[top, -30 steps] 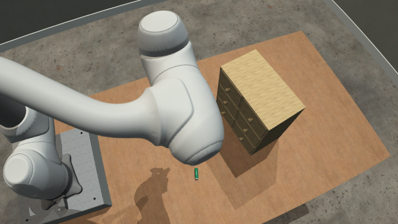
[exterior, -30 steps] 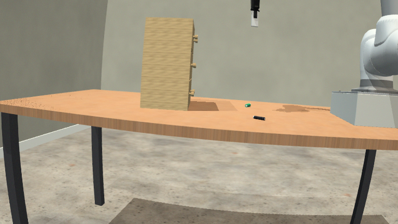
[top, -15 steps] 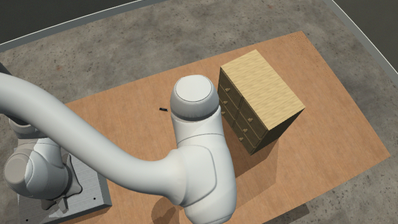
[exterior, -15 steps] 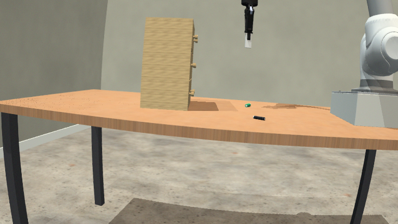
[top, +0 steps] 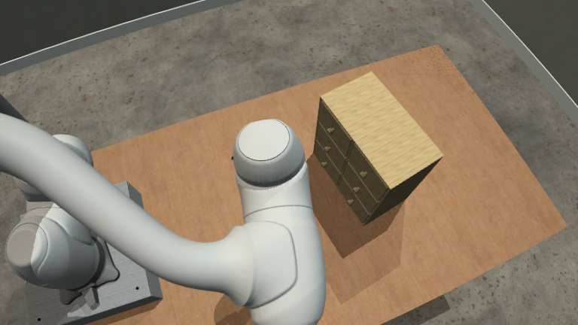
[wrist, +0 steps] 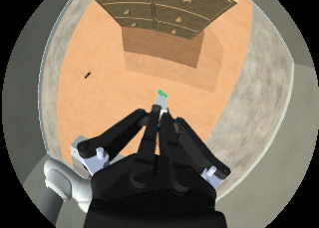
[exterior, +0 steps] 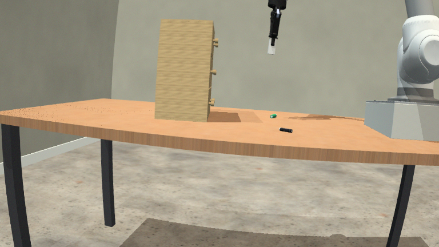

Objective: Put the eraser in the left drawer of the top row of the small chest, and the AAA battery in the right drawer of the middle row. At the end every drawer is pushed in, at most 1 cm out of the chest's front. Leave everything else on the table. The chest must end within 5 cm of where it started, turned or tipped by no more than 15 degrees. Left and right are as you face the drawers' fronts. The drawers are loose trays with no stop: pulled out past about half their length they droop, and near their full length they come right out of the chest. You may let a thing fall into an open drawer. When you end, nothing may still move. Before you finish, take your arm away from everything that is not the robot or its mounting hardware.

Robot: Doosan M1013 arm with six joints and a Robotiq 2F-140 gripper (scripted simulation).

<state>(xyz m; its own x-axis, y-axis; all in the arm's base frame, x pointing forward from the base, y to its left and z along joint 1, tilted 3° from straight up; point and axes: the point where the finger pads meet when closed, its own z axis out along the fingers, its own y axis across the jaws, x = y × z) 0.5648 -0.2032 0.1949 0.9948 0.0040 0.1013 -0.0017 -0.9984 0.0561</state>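
The small chest (top: 379, 126) (exterior: 184, 69) (wrist: 164, 14) stands upright. The top row's left drawer (top: 339, 136), the middle row's right drawer (top: 364, 191) and the others look pushed in. My gripper (exterior: 271, 50) (wrist: 159, 102) is shut, with only its pale fingertip pads at the tips. It points down high above the table, in front of the chest; the arm hides it in the top view. A green battery-like cylinder (exterior: 273, 115) (wrist: 162, 94) and a black one (exterior: 286, 130) (wrist: 88, 75) lie on the table. I cannot tell which is the AAA battery. No eraser is visible.
The wooden table (top: 477, 168) (exterior: 96, 115) (wrist: 100, 99) carries the chest and, at the robot's end, the grey base block (top: 151, 278) (exterior: 414, 121). The white arm (top: 272, 244) crosses in front of the chest in the top view. Small knobs stick out of the drawer fronts.
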